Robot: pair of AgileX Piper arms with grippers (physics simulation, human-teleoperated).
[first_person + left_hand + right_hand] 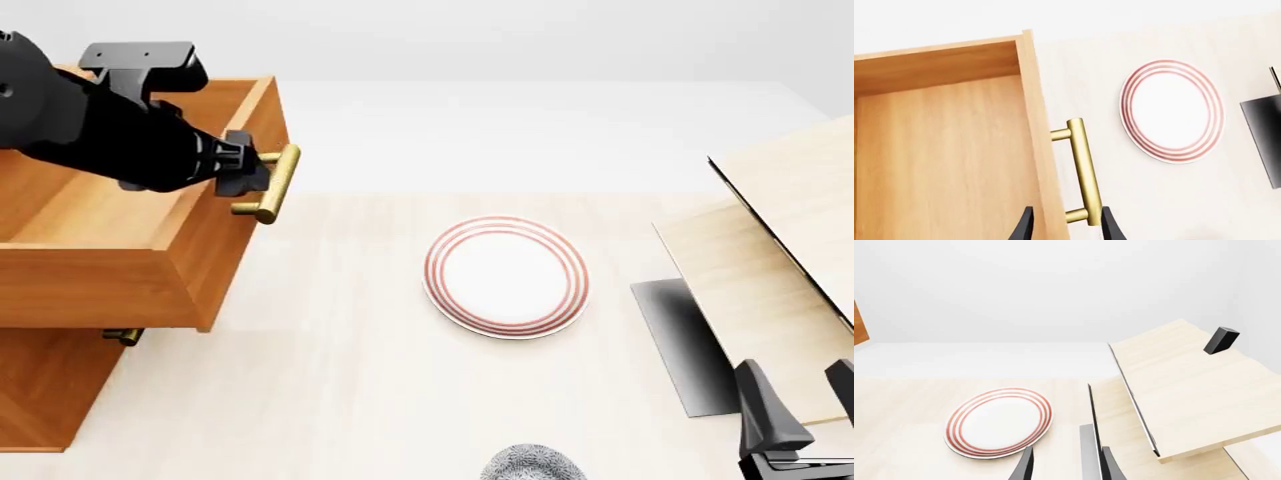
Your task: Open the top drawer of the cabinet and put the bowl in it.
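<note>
Although the top drawer point(134, 215) is already pulled well out of the cabinet point(47, 385), your left gripper point(254, 172) sits open by its brass handle point(271, 185). The bowl point(534, 465) waits untouched, well apart from it, nearer your parted, empty right gripper point(801, 415).

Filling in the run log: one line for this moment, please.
top drawer: pulled open | left gripper: at handle | bowl: on table, near edge | right gripper: idle
</note>
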